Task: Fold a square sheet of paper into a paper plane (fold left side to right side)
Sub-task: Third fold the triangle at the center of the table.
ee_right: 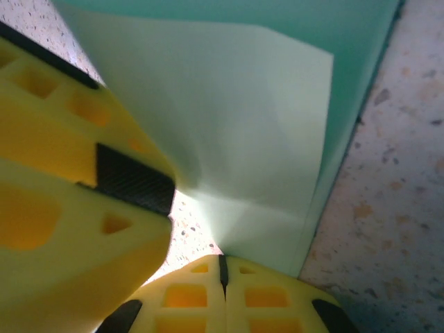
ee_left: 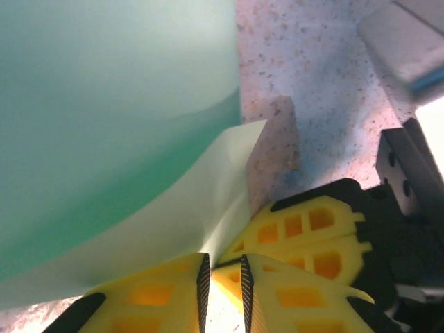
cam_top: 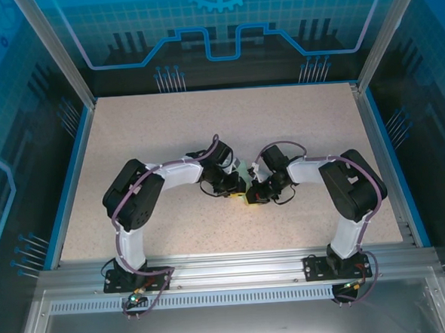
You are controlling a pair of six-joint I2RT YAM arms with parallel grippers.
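Early stage: thin pale mint-green square sheet of paper (ee_right: pixel 243 125) is being pinched by the closed right gripper (ee_right: pixel 223 267), curled above the middle of the speckled counter (cam_top: pixel 205 122), left gripper (ee_left: pixel 222 277) slightly parted beside it; dart folds not yet done.

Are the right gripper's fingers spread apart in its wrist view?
No. The right gripper is shut, its fingers meeting along a thin seam at the edge of the square sheet of paper.

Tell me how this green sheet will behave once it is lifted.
Likely floppy: the sheet bows in a broad curve above the table. Probably very light: it looks thin, with light glowing through it. Faint creases near the right gripper suggest it marks easily.
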